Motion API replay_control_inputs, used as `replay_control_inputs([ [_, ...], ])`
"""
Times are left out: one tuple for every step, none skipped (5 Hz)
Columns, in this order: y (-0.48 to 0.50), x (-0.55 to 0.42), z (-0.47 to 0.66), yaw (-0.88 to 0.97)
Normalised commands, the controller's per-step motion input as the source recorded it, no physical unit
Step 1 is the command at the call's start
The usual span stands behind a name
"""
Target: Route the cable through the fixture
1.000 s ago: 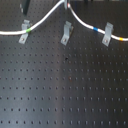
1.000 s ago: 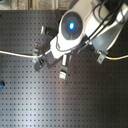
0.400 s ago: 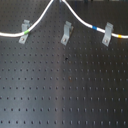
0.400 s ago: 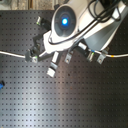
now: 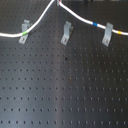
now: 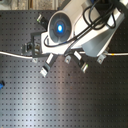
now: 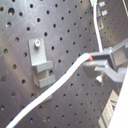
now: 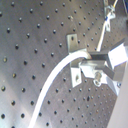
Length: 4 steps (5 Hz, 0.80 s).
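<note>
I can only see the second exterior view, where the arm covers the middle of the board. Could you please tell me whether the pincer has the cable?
Observer: Yes. In the first wrist view the pincer is closed on the cable.
Operator: Is it in the middle clip?
Observer: No. In the first exterior view it arches well above the middle clip.
Operator: And the outer clips?
Observer: It crosses the left clip and the right clip, by the first exterior view's sides.
</note>
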Motion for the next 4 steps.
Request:
replay_control_inputs([
  [0.0,-0.005,0.15,0.03],
  [-0.153,-0.3,0.34,-0.1],
  [-0.053,-0.206,0.29,-0.17],
  [-0.088,0.009,0.12,0.0],
])
